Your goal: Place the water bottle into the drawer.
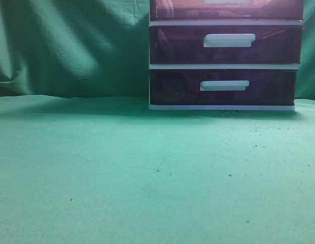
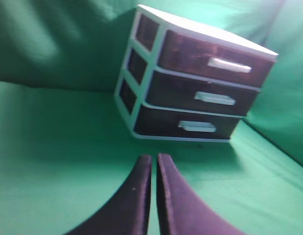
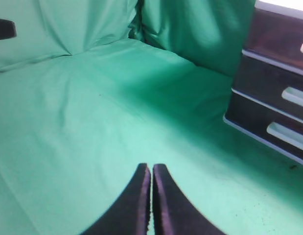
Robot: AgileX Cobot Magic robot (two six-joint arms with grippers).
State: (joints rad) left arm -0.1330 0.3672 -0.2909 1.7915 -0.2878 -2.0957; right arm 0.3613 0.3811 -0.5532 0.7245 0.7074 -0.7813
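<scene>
The drawer (image 1: 177, 9) is the top one of a white-framed unit, with a reddish front, cut off by the exterior view's top edge. It looks pushed in. It also shows in the left wrist view (image 2: 190, 54) with its white bar handle (image 2: 229, 65), and in the right wrist view (image 3: 278, 34). No water bottle is in any view. My left gripper (image 2: 154, 157) is shut and empty, above the green cloth in front of the unit. My right gripper (image 3: 151, 167) is shut and empty, left of the unit. Neither gripper shows in the exterior view.
Two darker purple drawers (image 1: 226, 44) (image 1: 223, 87) sit below the top one. Green cloth (image 1: 121, 173) covers the table and hangs as a backdrop (image 1: 70, 46). A dark object (image 3: 4, 28) shows at the left edge of the right wrist view.
</scene>
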